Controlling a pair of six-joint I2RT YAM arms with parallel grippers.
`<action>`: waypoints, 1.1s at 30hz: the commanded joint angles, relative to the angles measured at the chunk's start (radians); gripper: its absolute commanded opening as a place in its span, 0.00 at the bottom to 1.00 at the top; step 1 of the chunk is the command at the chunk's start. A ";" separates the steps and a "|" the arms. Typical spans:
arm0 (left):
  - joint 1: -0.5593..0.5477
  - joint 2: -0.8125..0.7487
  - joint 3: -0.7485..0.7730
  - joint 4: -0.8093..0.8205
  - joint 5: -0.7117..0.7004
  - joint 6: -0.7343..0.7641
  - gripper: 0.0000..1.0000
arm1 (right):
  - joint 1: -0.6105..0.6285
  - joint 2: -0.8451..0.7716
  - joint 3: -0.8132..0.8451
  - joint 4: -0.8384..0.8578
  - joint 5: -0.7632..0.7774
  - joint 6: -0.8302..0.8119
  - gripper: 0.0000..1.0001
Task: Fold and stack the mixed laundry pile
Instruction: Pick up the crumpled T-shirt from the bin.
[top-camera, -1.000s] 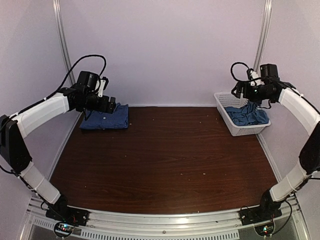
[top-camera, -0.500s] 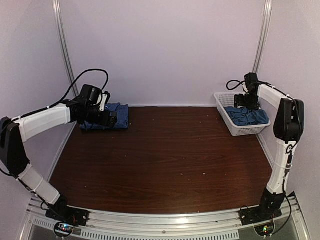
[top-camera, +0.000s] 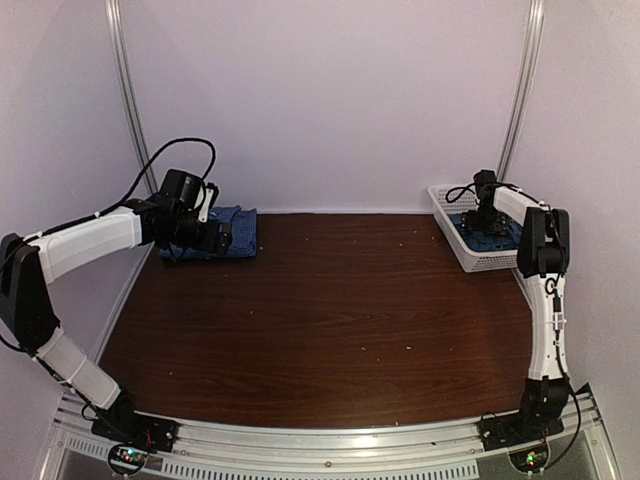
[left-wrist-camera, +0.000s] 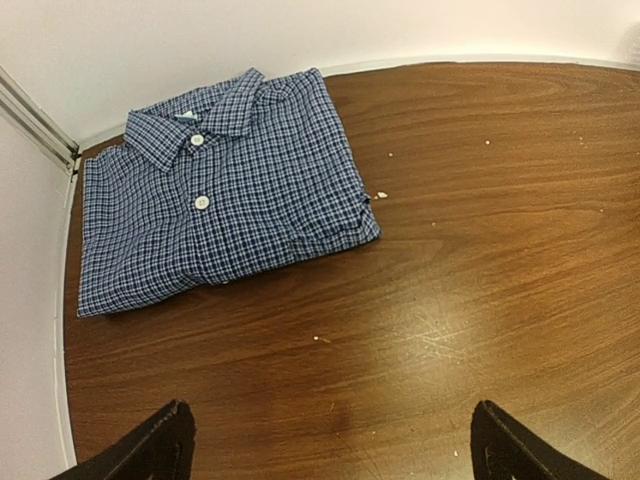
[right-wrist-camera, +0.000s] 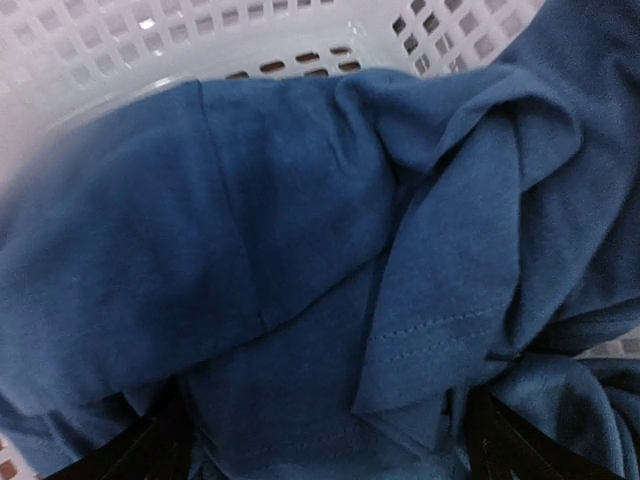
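The blue-and-white checked shirt (left-wrist-camera: 220, 190) lies folded flat, collar up, in the table's back left corner (top-camera: 240, 228). My left gripper (left-wrist-camera: 330, 428) hovers open just in front of it over bare wood, nothing between its fingers (top-camera: 222, 238). The teal-blue t-shirt (right-wrist-camera: 300, 250) lies crumpled in the white lattice basket (top-camera: 470, 258) at the back right. Down in that basket, my right gripper (right-wrist-camera: 330, 440) is open, its fingers wide apart on either side of a fold and hem of the t-shirt (top-camera: 500, 238). In the top view the right gripper (top-camera: 487, 222) is partly hidden by its own wrist.
The basket wall (right-wrist-camera: 200, 30) rises close behind the t-shirt. White side walls and metal rails enclose the dark wooden table (top-camera: 330, 300). A few pale crumbs dot the wood near the shirt (left-wrist-camera: 381, 195).
The right arm has folded in and dropped its gripper from above the basket down onto the t-shirt. The left gripper sank slightly in front of the folded shirt, then held still.
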 joint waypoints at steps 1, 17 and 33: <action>-0.003 0.012 0.049 0.002 -0.009 -0.024 0.98 | -0.037 0.057 0.026 -0.026 -0.010 0.015 0.92; -0.001 0.000 0.092 -0.064 -0.099 -0.024 0.98 | -0.119 -0.085 0.128 -0.022 -0.311 0.067 0.00; 0.039 -0.093 0.022 -0.019 0.014 -0.096 0.98 | 0.091 -0.530 0.149 0.029 -0.642 0.127 0.00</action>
